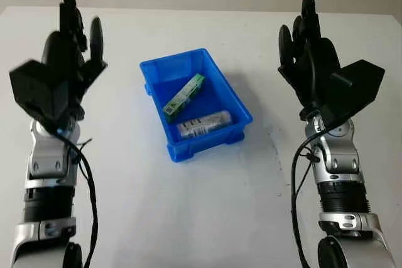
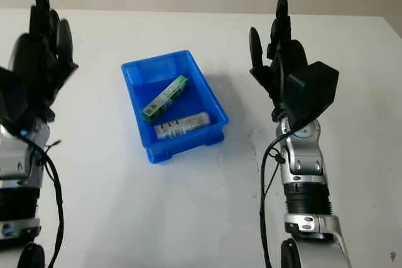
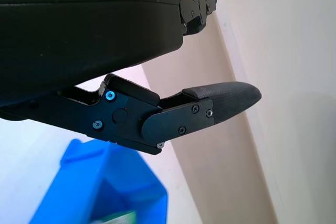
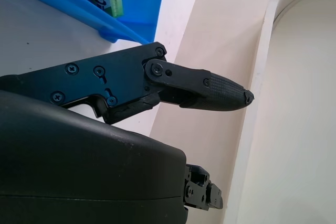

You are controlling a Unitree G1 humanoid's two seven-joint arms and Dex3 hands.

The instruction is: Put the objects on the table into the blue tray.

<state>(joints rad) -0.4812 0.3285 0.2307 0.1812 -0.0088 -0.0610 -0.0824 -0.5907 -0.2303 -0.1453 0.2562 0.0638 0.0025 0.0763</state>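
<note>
Task apparently done: green box (image 1: 184,96) and tube (image 1: 204,123) lie in blue tray (image 1: 152,69), my left hand (image 1: 59,67) and right hand (image 1: 317,70) open, empty, flanking it.

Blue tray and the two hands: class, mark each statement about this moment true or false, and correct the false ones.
1. The blue tray holds two items. True.
2. The green box lies on the table outside the tray. False: it lies inside the tray.
3. The left hand grips the white labelled tube. False: it is open, raised left of the tray.
4. The right hand is open, raised right of the tray. True.
</note>
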